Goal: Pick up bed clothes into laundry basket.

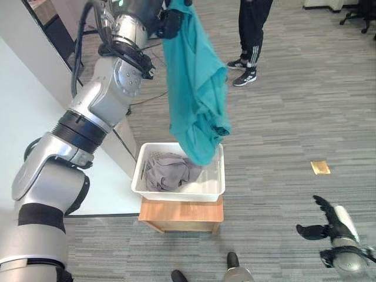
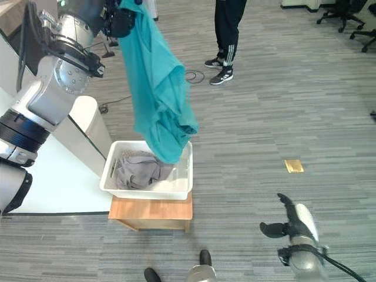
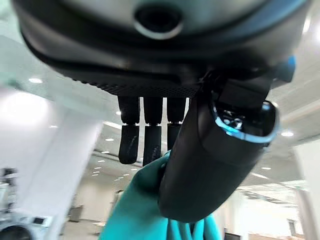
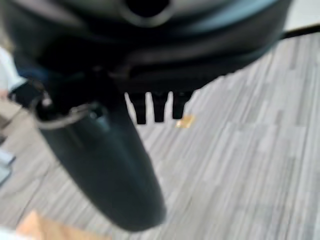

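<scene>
Left hand (image 1: 170, 23) is raised high, fingers pinching the teal garment (image 1: 197, 88), which hangs long and straight down, its lowest fold dipping into the white laundry basket (image 1: 217, 189) beside grey clothes (image 1: 167, 171). Right hand (image 1: 329, 226) idles low, fingers relaxed.

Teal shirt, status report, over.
Left robot hand shut on teal shirt, its hem dipping into white laundry basket. Right robot hand open, idle. Grey clothes already inside.
</scene>
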